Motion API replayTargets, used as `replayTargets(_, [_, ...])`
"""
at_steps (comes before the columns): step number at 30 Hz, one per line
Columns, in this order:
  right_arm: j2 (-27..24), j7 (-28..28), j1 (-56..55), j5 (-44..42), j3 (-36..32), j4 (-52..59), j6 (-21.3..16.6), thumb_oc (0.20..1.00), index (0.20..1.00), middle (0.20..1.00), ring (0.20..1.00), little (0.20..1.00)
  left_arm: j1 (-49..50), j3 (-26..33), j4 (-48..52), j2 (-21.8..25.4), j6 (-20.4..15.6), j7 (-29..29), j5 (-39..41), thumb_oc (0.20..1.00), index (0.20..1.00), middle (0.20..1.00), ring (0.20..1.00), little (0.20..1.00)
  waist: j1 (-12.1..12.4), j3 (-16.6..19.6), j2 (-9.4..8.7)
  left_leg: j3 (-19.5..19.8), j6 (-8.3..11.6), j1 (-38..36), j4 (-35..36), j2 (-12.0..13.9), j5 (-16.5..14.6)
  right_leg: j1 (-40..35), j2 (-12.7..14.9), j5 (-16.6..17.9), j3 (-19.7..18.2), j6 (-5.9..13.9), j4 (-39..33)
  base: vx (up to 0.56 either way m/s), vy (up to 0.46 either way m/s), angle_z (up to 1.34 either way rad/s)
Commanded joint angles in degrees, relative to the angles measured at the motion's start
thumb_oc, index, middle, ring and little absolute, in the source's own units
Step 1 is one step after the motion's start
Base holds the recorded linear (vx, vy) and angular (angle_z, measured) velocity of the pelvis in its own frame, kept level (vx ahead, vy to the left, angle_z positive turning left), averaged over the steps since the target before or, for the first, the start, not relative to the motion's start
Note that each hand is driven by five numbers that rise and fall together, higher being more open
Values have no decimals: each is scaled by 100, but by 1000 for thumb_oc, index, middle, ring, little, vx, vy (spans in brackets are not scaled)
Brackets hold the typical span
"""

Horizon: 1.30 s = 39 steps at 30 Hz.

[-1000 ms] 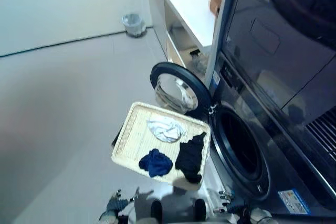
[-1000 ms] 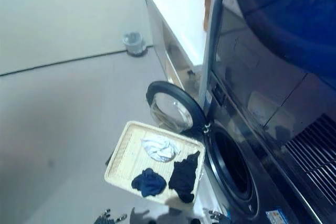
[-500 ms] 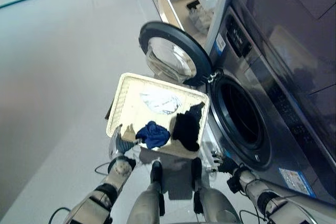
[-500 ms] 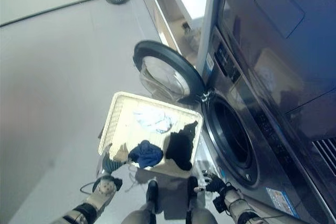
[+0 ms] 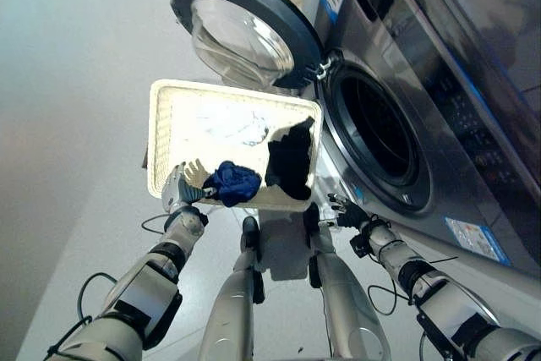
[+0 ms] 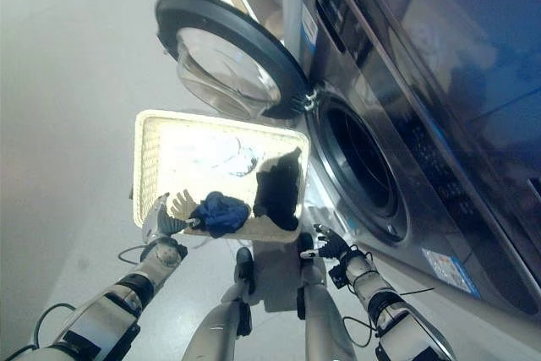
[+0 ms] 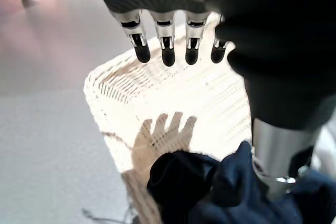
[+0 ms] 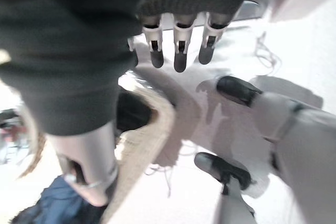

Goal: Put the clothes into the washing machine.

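Your left hand hangs open and empty by the blue garment in the basket. It's soft, light: bunch and grab its middle. Right hand open too.

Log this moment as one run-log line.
left hand: open by blue garment | right hand: open | washer door: open

Both eye views looked steeply down from the head, sharing the basket mid-frame and the washing machine at right. Each wrist view peered close along its own fingers, meeting at the basket's rim.
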State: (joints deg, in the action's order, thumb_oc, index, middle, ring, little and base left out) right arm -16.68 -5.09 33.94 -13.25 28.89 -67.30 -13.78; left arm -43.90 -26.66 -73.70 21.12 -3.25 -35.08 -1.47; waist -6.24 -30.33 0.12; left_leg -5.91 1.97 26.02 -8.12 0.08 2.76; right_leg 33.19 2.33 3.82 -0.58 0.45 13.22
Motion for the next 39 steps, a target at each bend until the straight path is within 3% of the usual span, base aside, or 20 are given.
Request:
replayTargets(1, [-57,67,-88,-193,302,416,-11,1000,1000,1000,1000,1000,-255,21,-206,267,276,261,-56,1000,1000,1000,1000,1000,-179,54,-278,-41,-1,823,-1260,-337,-469,356,-19,29,109,265,59,-44,56,-6])
replayTargets(7, [-187,105,-1,-300,363,650,-58,1000,1000,1000,1000,1000,-715,-277,-375,399,975,1139,-377,1000,1000,1000,1000,1000,-361,54,-331,-130,-1,1499,-1658,-329,-611,1049,0,133,38,289,175,-22,62,-7])
replayTargets(11, [-272,86,33,-505,385,891,-78,1000,1000,1000,1000,1000,-927,-433,-363,410,1003,1229,-190,1000,1000,1000,1000,1000,-447,54,-332,-135,-5,1790,-1872,-326,-742,1384,-13,160,-25,306,258,5,58,-12])
replayTargets(15, [-308,147,16,-644,462,1265,-110,1000,1000,1000,1000,1000,-1224,-522,-324,445,767,1395,178,1000,1000,1000,1000,1000,-551,54,-371,-77,6,2185,-2039,-347,-811,1784,10,241,-88,336,266,-2,17,-3])
replayTargets(22, [-319,238,-39,-741,505,1491,-192,1000,1000,1000,1000,1000,-1407,-626,-323,462,734,1818,175,1000,1000,1000,1000,1000,-611,54,-411,-17,-12,2435,-2112,-365,-868,2035,-2,274,-140,355,290,-1,3,-1])
replayTargets(23, [-318,270,-59,-735,509,1567,-177,1000,1000,1000,1000,1000,-1411,-684,-291,416,790,2027,158,514,514,514,514,514,-627,54,-418,-4,-19,2463,-2101,-379,-870,2071,-15,288,-150,356,286,0,0,0])
replayTargets(24, [-318,270,-59,-735,509,1567,-177,1000,1000,1000,1000,1000,-1411,-684,-291,416,790,2027,158,514,514,514,514,514,-627,54,-418,-4,-19,2463,-2101,-379,-870,2071,-15,288,-150,356,286,0,0,0])
replayTargets(25, [-327,258,-55,-739,494,1590,-156,1000,1000,1000,1000,1000,-1414,-702,-279,394,798,2070,153,282,282,282,282,282,-633,54,-419,2,-17,2460,-2083,-384,-868,2071,-19,295,-155,359,276,0,0,0])
replayTargets(26, [-357,261,-45,-735,508,1627,-143,1000,1000,1000,1000,1000,-1442,-741,-255,368,698,1983,258,200,200,200,200,200,-649,54,-424,7,-15,2431,-2023,-396,-855,2068,-36,305,-168,356,253,0,0,0])
replayTargets(29, [-366,267,-46,-780,505,1592,-152,1000,1000,1000,1000,1000,-1461,-727,-227,372,555,1760,481,200,200,200,200,200,-642,54,-418,28,-6,2377,-1940,-405,-820,2031,-52,309,-175,353,221,0,0,0])
replayTargets(31, [-373,289,-91,-764,497,1574,-177,1000,1000,1000,1000,1000,-1435,-635,-156,407,239,1483,823,200,200,200,200,200,-624,54,-411,55,10,2340,-1903,-418,-794,2000,-58,315,-178,350,206,-4,-30,1])
replayTargets(33, [-349,338,-165,-756,501,1573,-214,1000,1000,1000,1000,1000,-1351,-361,34,470,-336,1129,1365,200,200,200,200,200,-563,54,-395,102,30,2230,-1797,-428,-731,1895,-70,307,-157,346,175,-17,-71,2])
replayTargets(34, [-341,347,-177,-755,501,1571,-226,1000,1000,1000,1000,1000,-1338,-328,57,475,-378,1118,1411,200,200,200,200,200,-554,54,-393,108,31,2214,-1782,-431,-723,1880,-71,306,-153,345,169,-21,-96,5])
replayTargets(35, [-307,417,-247,-792,500,1560,-350,1000,1000,1000,1000,1000,-1255,-126,224,507,-740,952,1730,200,200,200,200,200,-495,54,-378,149,39,2112,-1671,-444,-670,1780,-86,296,-129,337,132,-15,-71,5])
replayTargets(36, [-307,417,-247,-792,500,1560,-350,1000,1000,1000,1000,1000,-1255,-126,224,507,-740,952,1730,200,200,200,200,200,-495,54,-378,149,39,2112,-1671,-444,-670,1780,-86,296,-129,337,132,-47,-180,9])
replayTargets(37, [-243,608,-349,-997,444,1715,-542,1000,1000,1000,1000,1000,-981,197,677,511,-1125,710,2080,200,200,200,200,200,-372,54,-335,252,57,1953,-1508,-472,-563,1619,-118,270,-66,316,120,-34,-117,4])
replayTargets(39, [-232,731,-409,-1102,351,1886,-690,1000,1000,1000,1000,1000,-754,364,998,517,-1237,554,2128,200,200,200,200,200,-292,54,-294,304,68,1882,-1398,-482,-493,1547,-134,240,-35,303,120,-44,-113,20])
